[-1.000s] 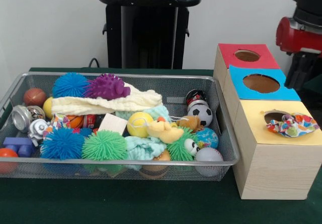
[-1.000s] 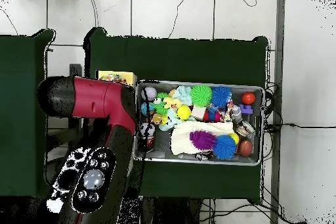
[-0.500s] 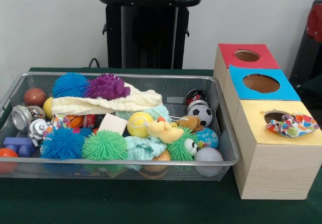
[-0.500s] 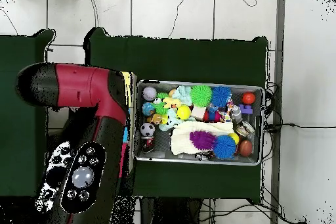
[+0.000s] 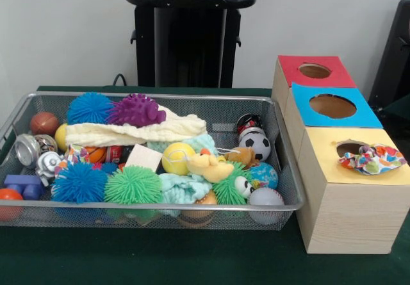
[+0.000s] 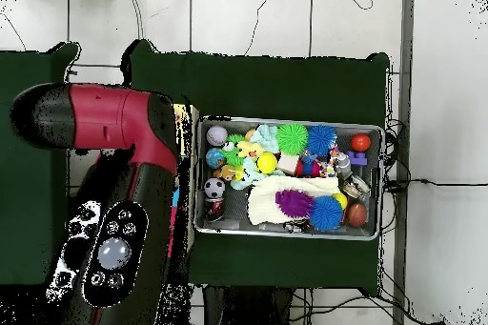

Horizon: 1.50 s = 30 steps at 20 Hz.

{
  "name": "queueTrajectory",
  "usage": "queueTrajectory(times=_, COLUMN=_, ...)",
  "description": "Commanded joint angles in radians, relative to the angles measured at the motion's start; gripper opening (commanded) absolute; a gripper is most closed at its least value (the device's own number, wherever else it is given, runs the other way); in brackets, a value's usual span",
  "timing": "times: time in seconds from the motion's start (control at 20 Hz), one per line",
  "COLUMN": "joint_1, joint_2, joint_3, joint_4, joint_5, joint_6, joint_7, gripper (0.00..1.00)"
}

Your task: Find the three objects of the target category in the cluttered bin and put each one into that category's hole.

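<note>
A wire mesh bin [image 5: 160,206] holds a jumble of toys: a cream cloth [image 5: 134,131], a pale teal cloth [image 5: 182,187], spiky balls in blue [image 5: 78,182], green [image 5: 132,185] and purple [image 5: 136,110], a yellow ball [image 5: 177,157] and a small football [image 5: 258,146]. To its right stand three boxes with holes, topped red [image 5: 314,71], blue [image 5: 330,106] and yellow [image 5: 359,163]. A colourful patterned cloth [image 5: 373,158] lies half in the yellow box's hole. Only the red and black arm [image 6: 114,131] shows, left of the bin [image 6: 286,234] in the overhead view. No gripper is visible.
A dark part of the arm [image 5: 396,54] shows at the right edge of the front view, behind the boxes. In the overhead view the arm hides the boxes. Green cloth covers the table [image 5: 192,259] around the bin.
The arm has drawn back. Its red part has left the right edge of the front view. In the overhead view it has swung left, away from the bin. The bin's contents are unchanged.
</note>
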<state>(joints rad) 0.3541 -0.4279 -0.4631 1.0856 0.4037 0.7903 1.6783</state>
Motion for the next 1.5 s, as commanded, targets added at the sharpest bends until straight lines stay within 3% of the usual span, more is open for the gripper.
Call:
queueTrajectory(times=0.05, joint_1=-0.032, joint_2=0.073, joint_3=0.087, joint_4=0.097, joint_5=-0.009, joint_6=-0.090, joint_7=0.239, gripper=0.00)
queueTrajectory(times=0.95, joint_1=-0.016, joint_2=0.103, joint_3=0.059, joint_4=0.114, joint_5=-0.018, joint_6=-0.143, joint_7=0.244, gripper=0.00)
queueTrajectory(times=1.5, joint_1=0.000, joint_2=0.124, joint_3=0.024, joint_4=0.117, joint_5=-0.045, joint_6=-0.123, joint_7=0.246, gripper=0.00)
